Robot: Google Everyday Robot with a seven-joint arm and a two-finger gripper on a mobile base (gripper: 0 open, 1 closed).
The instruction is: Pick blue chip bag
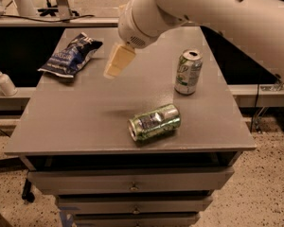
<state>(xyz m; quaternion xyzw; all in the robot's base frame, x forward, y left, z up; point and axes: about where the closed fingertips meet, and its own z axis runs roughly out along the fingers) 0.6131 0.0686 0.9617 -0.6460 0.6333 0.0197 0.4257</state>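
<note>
No text can be read. White lettering on the bag point(70, 56), upper left, cannot be made out, nor the marks on the standing can point(188, 72) and lying can point(154, 122). The gripper point(114, 64) hangs right of the bag.

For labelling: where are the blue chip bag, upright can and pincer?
blue chip bag point(71, 56): camera view, crumpled middle.
upright can point(188, 74): camera view, side wall.
pincer point(111, 70): camera view, tip, above table point(75, 122), right of bag.
</note>
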